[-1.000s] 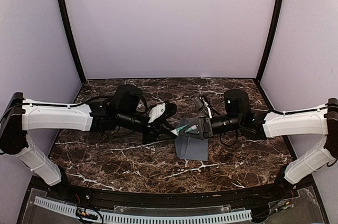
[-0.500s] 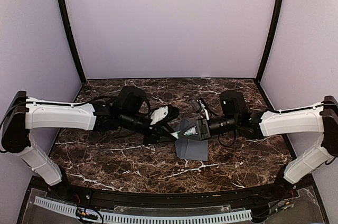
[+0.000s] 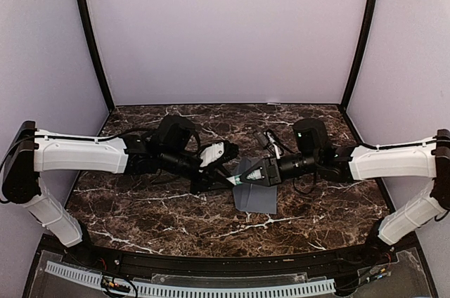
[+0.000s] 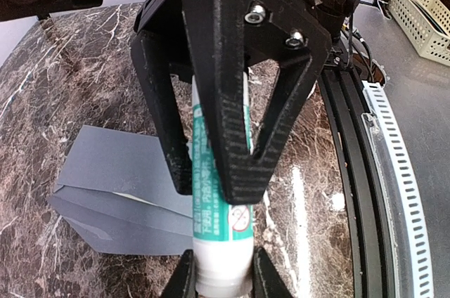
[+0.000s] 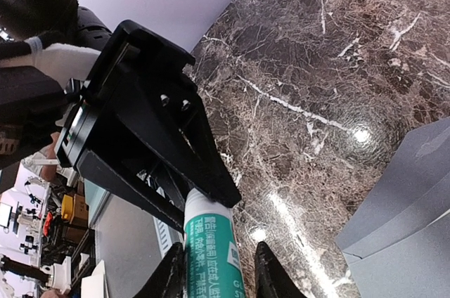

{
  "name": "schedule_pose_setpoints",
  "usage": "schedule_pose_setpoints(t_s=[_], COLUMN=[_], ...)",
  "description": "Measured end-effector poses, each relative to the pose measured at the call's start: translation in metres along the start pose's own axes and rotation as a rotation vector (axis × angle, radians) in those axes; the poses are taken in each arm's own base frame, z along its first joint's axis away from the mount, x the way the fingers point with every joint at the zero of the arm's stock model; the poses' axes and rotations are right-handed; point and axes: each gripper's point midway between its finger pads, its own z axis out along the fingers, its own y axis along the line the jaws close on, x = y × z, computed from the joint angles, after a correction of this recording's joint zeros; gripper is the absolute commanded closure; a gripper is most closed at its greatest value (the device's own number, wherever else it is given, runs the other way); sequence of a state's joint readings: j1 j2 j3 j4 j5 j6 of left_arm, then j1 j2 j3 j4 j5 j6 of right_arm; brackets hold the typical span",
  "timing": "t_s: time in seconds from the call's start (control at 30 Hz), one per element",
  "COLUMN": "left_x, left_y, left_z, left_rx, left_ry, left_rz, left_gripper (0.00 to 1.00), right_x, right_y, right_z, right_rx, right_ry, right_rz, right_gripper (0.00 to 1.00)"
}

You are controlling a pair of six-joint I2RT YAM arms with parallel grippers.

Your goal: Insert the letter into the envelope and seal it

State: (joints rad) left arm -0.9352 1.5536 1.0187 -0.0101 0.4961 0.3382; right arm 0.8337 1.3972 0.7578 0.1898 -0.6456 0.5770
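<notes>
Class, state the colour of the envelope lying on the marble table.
The envelope is plain slate grey, with no pattern; the left wrist view shows it best.

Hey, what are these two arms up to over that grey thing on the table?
The left gripper is clamped on a white-and-green glue tube, holding it out above the marble table. The right gripper has its fingers on either side of the tube's green-labelled body, closing on it. The grey envelope lies flat below them with its flap open, not yet sealed.
</notes>
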Motion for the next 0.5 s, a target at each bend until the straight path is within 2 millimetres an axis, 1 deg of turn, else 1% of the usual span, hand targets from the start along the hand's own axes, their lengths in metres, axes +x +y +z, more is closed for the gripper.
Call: schedule_pose_setpoints(t_s=[0.1, 0.17, 0.33, 0.5], left_x=[0.0014, 0.0021, 0.0027, 0.0028], left_y=[0.0003, 0.0006, 0.0008, 0.0013], left_z=[0.0001, 0.0001, 0.0008, 0.0010], left_rx=[-0.002, -0.004, -0.004, -0.006], left_ry=[0.006, 0.009, 0.011, 0.012], left_rz=[-0.003, -0.004, 0.001, 0.003], left_gripper=[1.00, 1.00, 1.00, 1.00], right_x=[0.0007, 0.0007, 0.0006, 0.0008], right_y=[-0.0002, 0.0000, 0.0017, 0.0015], right_z=[-0.0001, -0.0001, -0.0001, -0.0001], right_rx=[0.001, 0.000, -0.008, -0.007], right_ry=[0.003, 0.003, 0.005, 0.006], right_rz=[-0.001, -0.002, -0.001, -0.010], right_gripper=[0.75, 0.80, 1.00, 1.00])
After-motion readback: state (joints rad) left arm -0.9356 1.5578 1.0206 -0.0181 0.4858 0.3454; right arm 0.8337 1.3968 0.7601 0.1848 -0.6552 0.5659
